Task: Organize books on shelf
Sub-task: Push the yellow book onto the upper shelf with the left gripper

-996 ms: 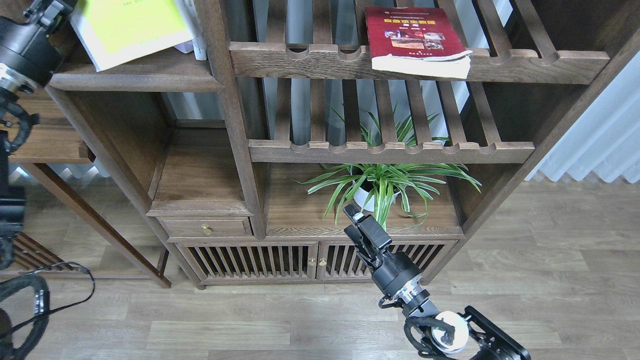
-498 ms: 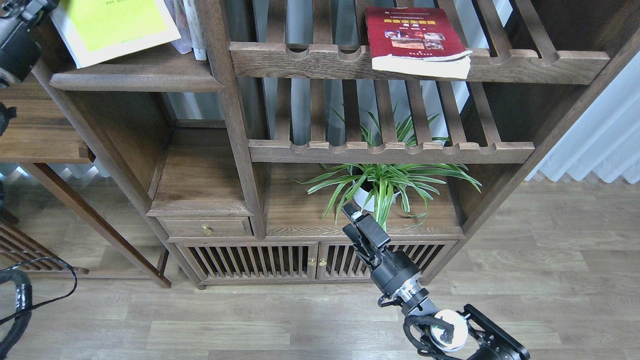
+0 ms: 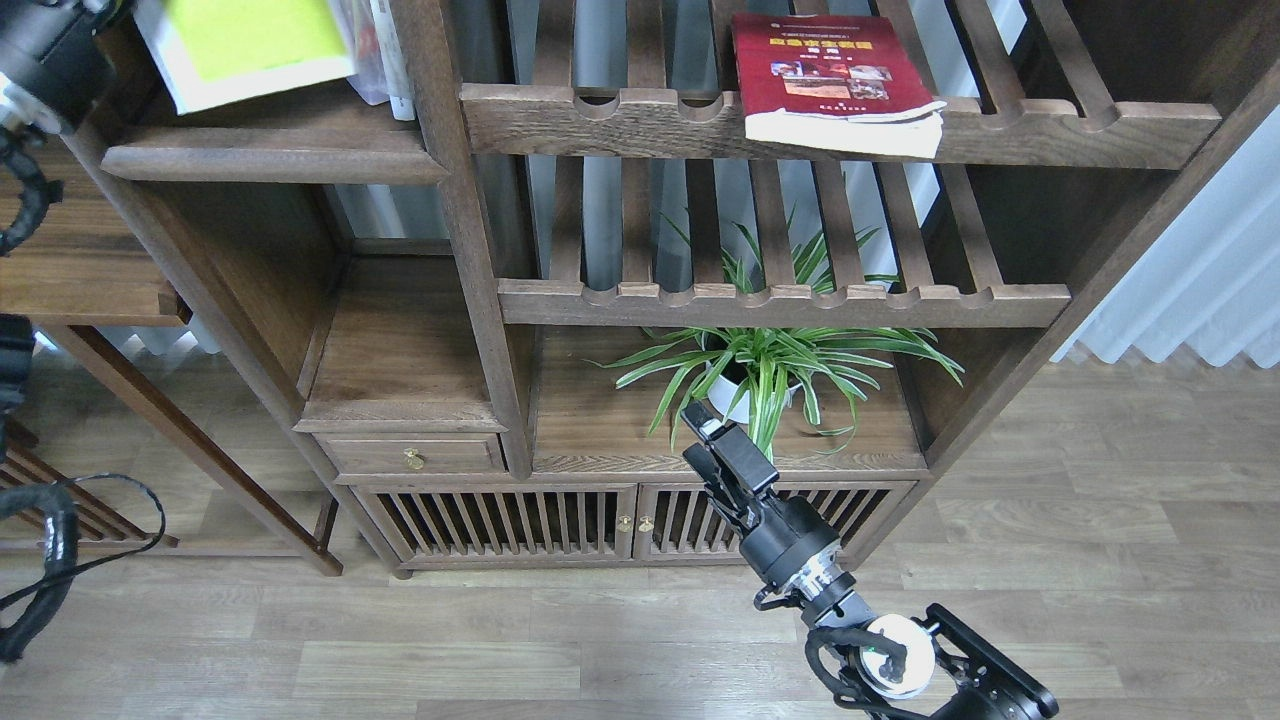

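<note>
Tilted a moment ago, the yellow-green book (image 3: 250, 40) now moves squarer over the solid shelf (image 3: 270, 160) at far left, along with the left gripper (image 3: 50, 50), whose fingers cannot be made out. The right gripper (image 3: 715, 440), fingers together and empty, hangs near the potted plant (image 3: 770, 365). The dark red book (image 3: 830, 80) overhangs the slatted rack (image 3: 840, 125).

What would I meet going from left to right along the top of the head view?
Yellow-green paperback over the solid dark-brown wooden shelf board → pale upright book beside the post → dark red paperback with small photos lying on the slatted rack with the scalloped rail.
</note>
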Controlling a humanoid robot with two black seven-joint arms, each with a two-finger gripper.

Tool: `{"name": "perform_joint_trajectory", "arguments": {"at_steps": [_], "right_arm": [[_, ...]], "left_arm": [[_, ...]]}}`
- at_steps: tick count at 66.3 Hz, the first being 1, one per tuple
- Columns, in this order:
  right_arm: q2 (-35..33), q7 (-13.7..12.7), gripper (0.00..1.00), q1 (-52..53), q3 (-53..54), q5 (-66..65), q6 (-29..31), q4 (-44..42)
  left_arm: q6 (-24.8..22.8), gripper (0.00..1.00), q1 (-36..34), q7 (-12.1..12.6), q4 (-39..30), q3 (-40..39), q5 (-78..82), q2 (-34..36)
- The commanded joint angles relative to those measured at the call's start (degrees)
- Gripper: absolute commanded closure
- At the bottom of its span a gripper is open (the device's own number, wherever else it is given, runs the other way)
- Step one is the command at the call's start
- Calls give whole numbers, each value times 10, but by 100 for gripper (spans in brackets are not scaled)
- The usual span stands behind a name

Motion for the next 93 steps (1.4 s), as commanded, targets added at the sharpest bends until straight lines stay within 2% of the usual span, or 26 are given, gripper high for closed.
{"name": "perform_joint_trajectory", "arguments": {"at_steps": [1,25,44,58,72,79,93], "right_arm": [[0,1,1,-1,1,0,0,1],[0,1,1,-3,1,0,0,5],[0,1,1,-3,1,0,0,6],[0,1,1,-4,2,0,0,6],[0,1,1,-5,3,1,0,7],[0,1,1,-5,3,1,0,7],[0,1,1,-4,2,0,0,7]], "left_arm": [[8,100,-26,0,24,8,3,0],[19,100,-55,-2,106,25,2,-2],[20,100,-56,-1,140,35,2,-2],[18,100,-56,-24,163,63,2,6],[17,100,-56,-32,163,65,2,7],[18,100,-56,-54,164,73,4,7],[15,100,-55,-117,166,100,2,8]]}}
